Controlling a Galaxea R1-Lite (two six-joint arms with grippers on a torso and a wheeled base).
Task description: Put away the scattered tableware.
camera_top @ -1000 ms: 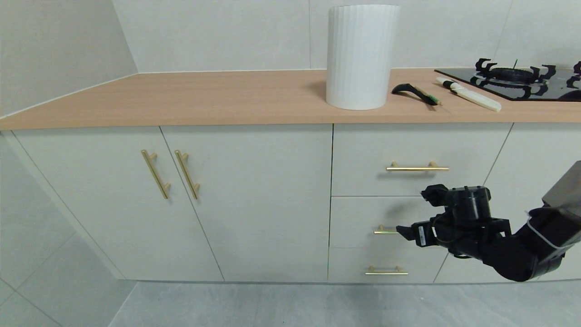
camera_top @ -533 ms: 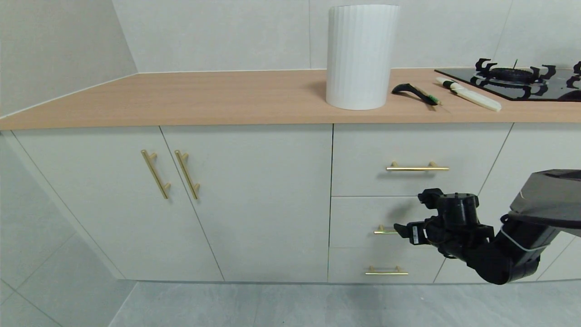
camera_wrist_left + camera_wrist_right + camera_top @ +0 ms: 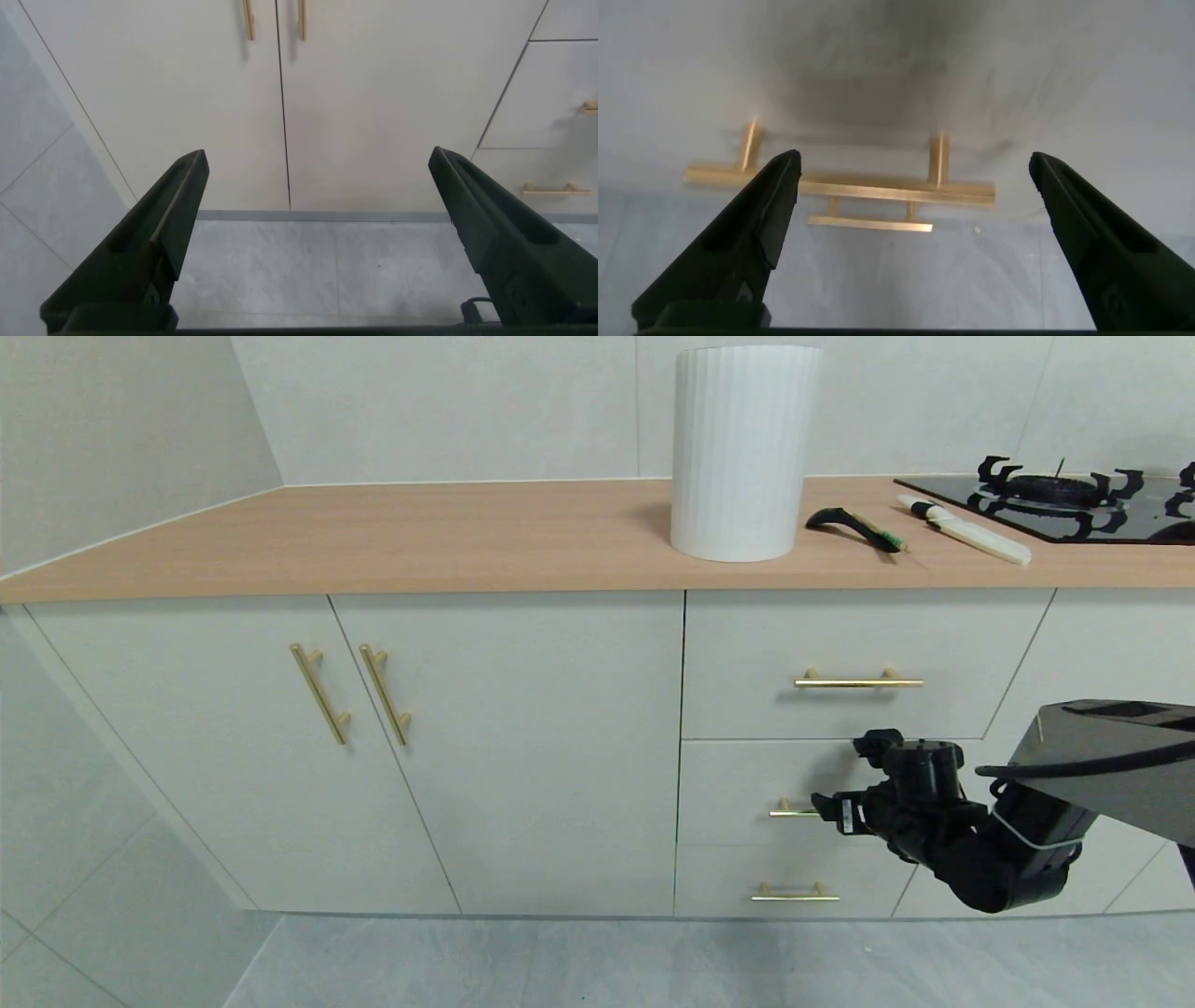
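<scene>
While the right hand (image 3: 838, 773), fingers spread, hides most of the middle drawer handle (image 3: 790, 813), the left hand (image 3: 318, 166) hangs released.

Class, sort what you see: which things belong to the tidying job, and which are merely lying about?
Job: black utensil, cream utensil, middle drawer handle, open right gripper in front of it.
Lying about: white ribbed cylinder, gas hob, cupboard door handles.

Holds the right end effector (image 3: 840, 775) low and stretched forward, fingers (image 3: 738, 243) spread wide; holds the left end effector (image 3: 318, 243) level, equally spread.
</scene>
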